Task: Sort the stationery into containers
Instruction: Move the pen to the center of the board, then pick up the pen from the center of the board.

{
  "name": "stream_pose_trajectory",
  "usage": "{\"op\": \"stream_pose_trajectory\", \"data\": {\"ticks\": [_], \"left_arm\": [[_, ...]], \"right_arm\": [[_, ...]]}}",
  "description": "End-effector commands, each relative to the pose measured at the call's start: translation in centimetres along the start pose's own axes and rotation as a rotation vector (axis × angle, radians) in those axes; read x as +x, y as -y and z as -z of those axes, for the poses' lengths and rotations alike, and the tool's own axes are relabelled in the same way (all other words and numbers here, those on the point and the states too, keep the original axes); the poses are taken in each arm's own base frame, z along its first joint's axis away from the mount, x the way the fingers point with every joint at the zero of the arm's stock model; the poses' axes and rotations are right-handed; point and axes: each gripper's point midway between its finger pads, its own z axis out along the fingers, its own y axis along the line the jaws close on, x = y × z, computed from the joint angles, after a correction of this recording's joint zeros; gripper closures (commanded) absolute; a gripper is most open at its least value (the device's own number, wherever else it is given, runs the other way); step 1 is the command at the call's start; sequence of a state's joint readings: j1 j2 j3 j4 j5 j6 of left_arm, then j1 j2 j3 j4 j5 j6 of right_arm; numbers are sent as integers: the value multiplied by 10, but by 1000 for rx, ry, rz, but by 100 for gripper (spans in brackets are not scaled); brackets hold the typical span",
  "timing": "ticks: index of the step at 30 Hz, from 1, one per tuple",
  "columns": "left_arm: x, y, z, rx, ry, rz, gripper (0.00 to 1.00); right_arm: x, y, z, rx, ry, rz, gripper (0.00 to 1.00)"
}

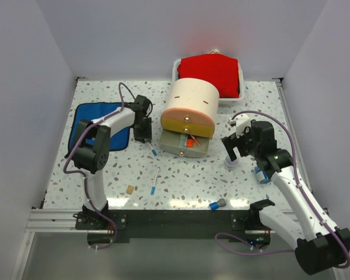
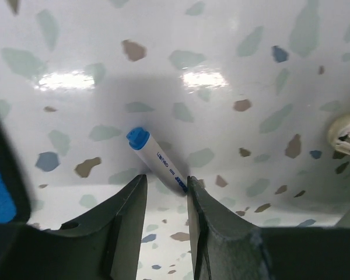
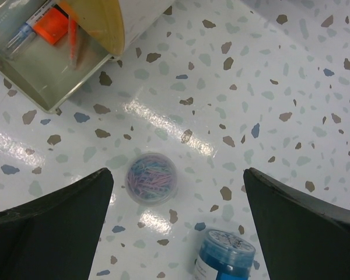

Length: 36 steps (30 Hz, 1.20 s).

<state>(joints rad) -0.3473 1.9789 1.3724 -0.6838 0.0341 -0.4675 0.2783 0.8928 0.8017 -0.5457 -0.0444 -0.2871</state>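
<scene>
My left gripper [image 1: 143, 138] hangs low over the table left of the open grey-green drawer [image 1: 185, 143], its jaws a little apart and empty. A white pen with a blue cap [image 2: 157, 160] lies just ahead of the fingertips, its near end touching the right finger [image 2: 199, 201]; it also shows in the top view [image 1: 153, 150]. My right gripper [image 3: 178, 173] is wide open above a clear cup of coloured clips [image 3: 151, 178], empty. The drawer [image 3: 44, 64] holds an orange item [image 3: 49, 23] and a pen. The cream unit [image 1: 189, 104] stands behind.
A second pen [image 1: 155, 181], a tan eraser [image 1: 130, 189] and a blue-grey cap piece [image 1: 216, 205] lie near the front. A blue tub [image 3: 224, 256] sits beside the cup. A blue cloth [image 1: 99, 125] is at the left, and a white tray with red cloth [image 1: 210, 73] at the back.
</scene>
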Motion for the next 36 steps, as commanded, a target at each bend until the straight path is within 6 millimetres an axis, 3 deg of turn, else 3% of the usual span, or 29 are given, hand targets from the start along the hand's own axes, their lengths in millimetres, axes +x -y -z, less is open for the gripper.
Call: {"op": "stream_pose_trajectory", "data": {"ticks": [1, 4, 11, 14, 19, 23, 24, 27, 29, 33, 36], "left_arm": [[30, -31, -1, -84, -83, 2, 61], [46, -37, -8, -101, -122, 12, 60], [61, -12, -15, -62, -172, -7, 61], [70, -21, -22, -88, -198, 22, 71], [73, -21, -32, -91, -198, 52, 78], [66, -19, -36, -68, -179, 37, 100], [61, -17, -35, -56, -167, 35, 100], [38, -6, -23, 7, -106, 2, 100], [16, 0, -5, 38, -38, -12, 100], [-30, 21, 55, 149, 112, -42, 100], [-48, 31, 98, 198, 212, -67, 100]], "right_arm": [[-7, -1, 0, -9, 27, -21, 1], [-10, 0, -2, -8, 30, -20, 1], [-10, 1, 0, -7, 23, -22, 1], [-10, 1, 3, -5, 24, -24, 1], [-4, 0, 7, 0, 7, -21, 1], [-2, 0, 8, 1, 7, -22, 1], [-2, 0, 7, 0, 7, -23, 1], [-2, -1, 8, 0, 13, -23, 1], [-1, 1, 9, 5, 10, -19, 1], [-6, 3, 11, 11, 19, -8, 1], [-10, 4, 10, 14, 30, -1, 1]]}}
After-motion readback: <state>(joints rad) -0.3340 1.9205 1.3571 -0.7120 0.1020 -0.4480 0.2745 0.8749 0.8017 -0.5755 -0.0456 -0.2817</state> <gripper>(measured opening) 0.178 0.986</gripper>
